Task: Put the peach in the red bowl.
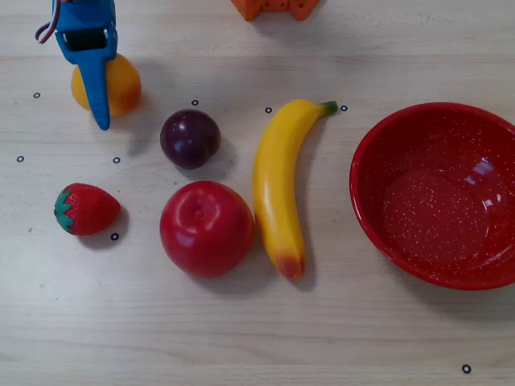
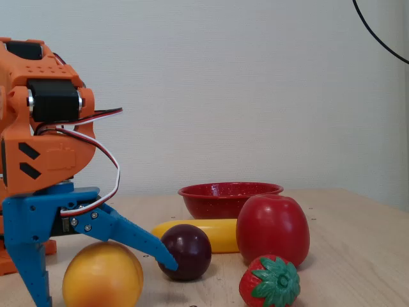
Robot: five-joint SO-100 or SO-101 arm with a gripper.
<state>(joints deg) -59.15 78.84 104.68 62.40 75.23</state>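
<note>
Overhead, the gripper (image 1: 96,108) straddles the peach (image 1: 119,83) with fingers spread, not clenched, while the red bowl (image 1: 378,233) sits at 3 o'clock, right rim cropped.

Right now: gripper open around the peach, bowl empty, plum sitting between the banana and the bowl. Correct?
One error. The plum lies between the peach and the banana, not between banana and red bowl; the overhead view shows it. The gripper is open around the peach and the bowl is empty.
</note>
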